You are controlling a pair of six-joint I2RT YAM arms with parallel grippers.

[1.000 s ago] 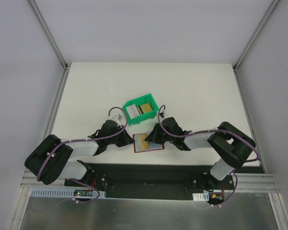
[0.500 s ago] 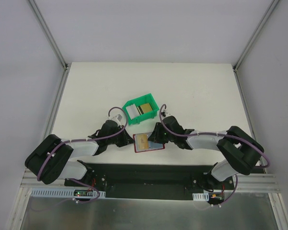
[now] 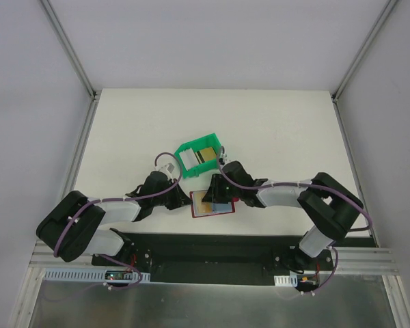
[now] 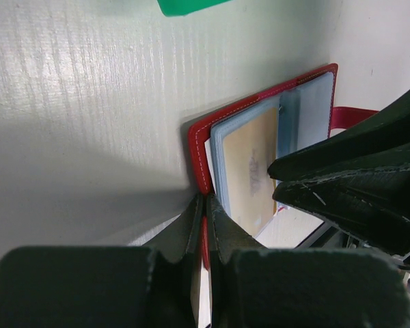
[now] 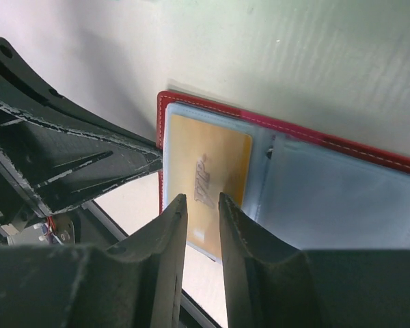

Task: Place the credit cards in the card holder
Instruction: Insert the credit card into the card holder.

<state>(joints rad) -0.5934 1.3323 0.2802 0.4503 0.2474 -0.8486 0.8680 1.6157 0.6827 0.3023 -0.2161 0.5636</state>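
Observation:
The card holder [image 3: 222,208] lies open near the table's front edge, dark red with pale blue-grey pockets. A golden-yellow credit card [image 5: 205,174] sits in its left pocket, with its right edge showing. My left gripper [image 4: 206,199] is shut on the wallet's left red edge [image 4: 197,147]. My right gripper [image 5: 201,198] hovers just over the golden card with its fingers a narrow gap apart and nothing between them. In the top view it [image 3: 209,197] covers only part of that card. More golden cards [image 3: 205,155] lie in the green bin.
The green plastic bin [image 3: 190,150] stands just behind the wallet, close to both wrists. The black fingers of the left gripper [image 5: 75,157] sit right beside my right gripper's fingers. The table's front edge and a black base rail [image 3: 212,246] run just below the wallet.
My right gripper has barely moved and sits over the golden card in the left pocket. The left gripper and the wallet have stayed in place.

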